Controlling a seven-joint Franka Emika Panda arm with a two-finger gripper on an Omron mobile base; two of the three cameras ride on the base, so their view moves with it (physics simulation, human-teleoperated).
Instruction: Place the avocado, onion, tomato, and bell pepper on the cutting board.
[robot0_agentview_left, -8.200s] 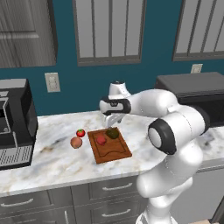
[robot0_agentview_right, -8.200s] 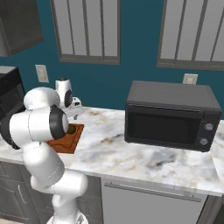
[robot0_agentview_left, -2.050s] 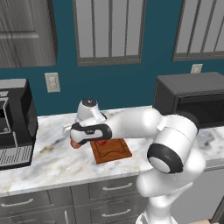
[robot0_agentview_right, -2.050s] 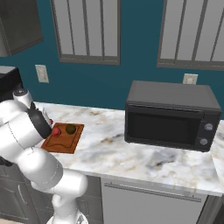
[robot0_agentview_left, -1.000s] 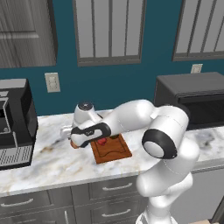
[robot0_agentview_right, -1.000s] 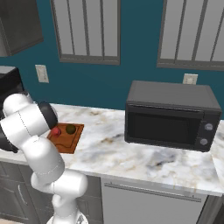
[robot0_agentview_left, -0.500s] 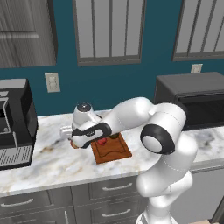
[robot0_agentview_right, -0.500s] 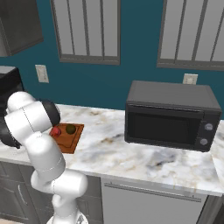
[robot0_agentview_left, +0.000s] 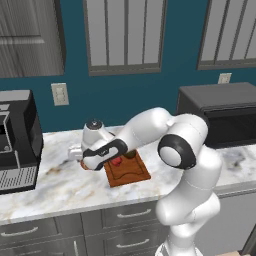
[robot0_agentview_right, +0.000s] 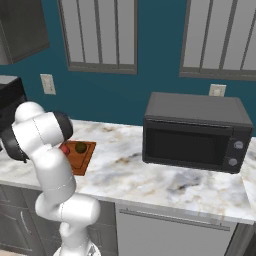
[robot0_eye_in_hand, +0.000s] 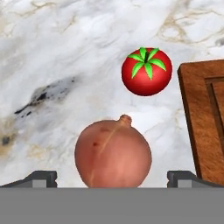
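The gripper (robot0_eye_in_hand: 112, 177) has its jaws wide apart, one tip on each side of the onion (robot0_eye_in_hand: 113, 155). The onion sits right between them on the counter (robot0_eye_in_hand: 52, 65), and I cannot tell if they touch it. The tomato (robot0_eye_in_hand: 146, 71) lies just past the onion. The board (robot0_eye_in_hand: 205, 122) is beside one tip.

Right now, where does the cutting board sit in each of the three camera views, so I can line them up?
Left base view: the cutting board lies at centre, just right of the arm's hand.
Right base view: at lower left, partly behind the white arm.
Hand view: its corner enters at the right edge.
Shared landmark: the marble counter under the board in every view.
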